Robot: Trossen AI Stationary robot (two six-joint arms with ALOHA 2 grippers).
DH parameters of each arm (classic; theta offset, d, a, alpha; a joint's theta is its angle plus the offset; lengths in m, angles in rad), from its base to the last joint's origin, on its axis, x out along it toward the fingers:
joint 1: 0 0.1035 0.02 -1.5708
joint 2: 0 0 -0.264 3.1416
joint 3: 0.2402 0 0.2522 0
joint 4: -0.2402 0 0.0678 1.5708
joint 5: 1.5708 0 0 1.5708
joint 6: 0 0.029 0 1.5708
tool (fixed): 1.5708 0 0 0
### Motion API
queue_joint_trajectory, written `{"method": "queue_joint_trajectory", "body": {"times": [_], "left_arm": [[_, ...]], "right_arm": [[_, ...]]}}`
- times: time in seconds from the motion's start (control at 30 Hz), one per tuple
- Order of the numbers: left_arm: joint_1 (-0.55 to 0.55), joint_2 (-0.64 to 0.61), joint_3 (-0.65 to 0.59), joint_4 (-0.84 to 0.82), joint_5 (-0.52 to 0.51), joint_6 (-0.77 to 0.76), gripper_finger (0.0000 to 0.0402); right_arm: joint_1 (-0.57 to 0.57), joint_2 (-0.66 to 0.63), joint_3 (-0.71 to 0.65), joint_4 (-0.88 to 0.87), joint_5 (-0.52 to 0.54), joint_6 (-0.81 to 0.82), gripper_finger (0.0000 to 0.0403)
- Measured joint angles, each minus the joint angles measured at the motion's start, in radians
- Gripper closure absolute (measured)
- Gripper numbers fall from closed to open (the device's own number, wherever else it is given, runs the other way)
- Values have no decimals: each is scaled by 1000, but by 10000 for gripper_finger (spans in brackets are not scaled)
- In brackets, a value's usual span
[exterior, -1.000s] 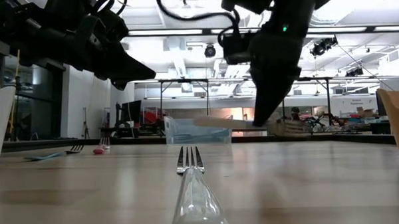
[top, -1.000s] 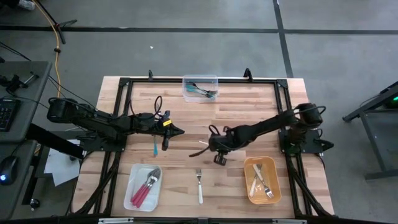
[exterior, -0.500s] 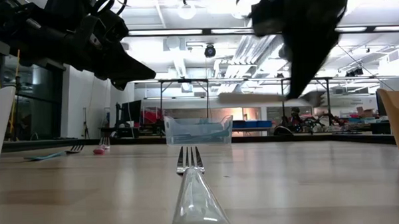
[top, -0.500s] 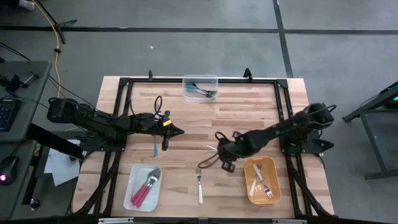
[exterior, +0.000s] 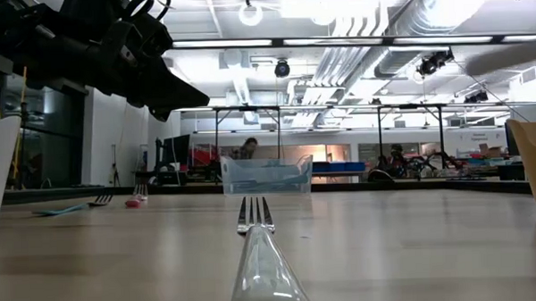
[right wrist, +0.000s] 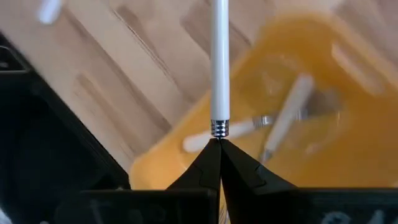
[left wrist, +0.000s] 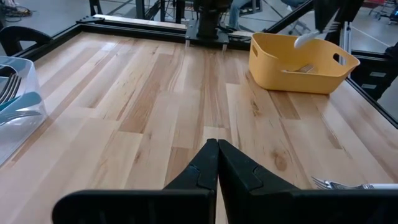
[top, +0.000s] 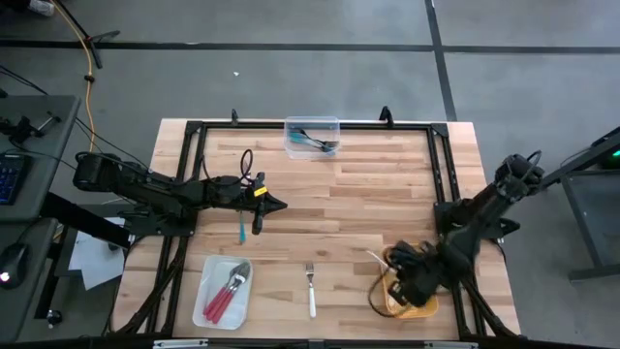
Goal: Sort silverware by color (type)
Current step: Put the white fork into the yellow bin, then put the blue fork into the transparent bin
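Right gripper (right wrist: 219,142) carries a white-handled fork (right wrist: 219,62) over the yellow plastic bin (top: 386,291).

Jaws clamp the fork at its metal collar, slim white handle projecting forward, so it likely drops among the white forks in the bin. Left gripper (top: 278,205) waits clenched, empty, mid-table. One white fork (top: 311,288) remains on the wooden table (top: 387,184).

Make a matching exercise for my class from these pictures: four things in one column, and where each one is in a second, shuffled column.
Things
1. right gripper
2. left gripper
3. white fork on the table
4. pink spoons

Places
A. in the white tray
B. over the yellow bin, shut on a white fork
C. between the white tray and the yellow bin
D. above the middle of the table, holding nothing

Pairs: 1-B, 2-D, 3-C, 4-A
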Motion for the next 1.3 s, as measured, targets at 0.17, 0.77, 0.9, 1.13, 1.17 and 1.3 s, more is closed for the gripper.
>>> {"method": "queue_joint_trajectory", "body": {"times": [0.17,0.77,0.9,1.13,1.17,1.3], "left_arm": [[0,0,0,0,0,0,401],[0,0,0,0,0,-1,401],[0,0,0,0,0,-3,401],[0,0,0,-12,-41,-42,393],[0,0,0,-17,-50,-41,393],[-9,0,0,-45,-53,-37,392]], "right_arm": [[76,41,0,-88,5,209,403],[12,142,-153,72,-166,186,403],[-9,142,-189,74,-173,144,400],[-25,142,-97,-66,-153,47,343],[-25,142,-68,-112,-139,29,332],[-25,141,42,-253,-48,-96,299]]}}
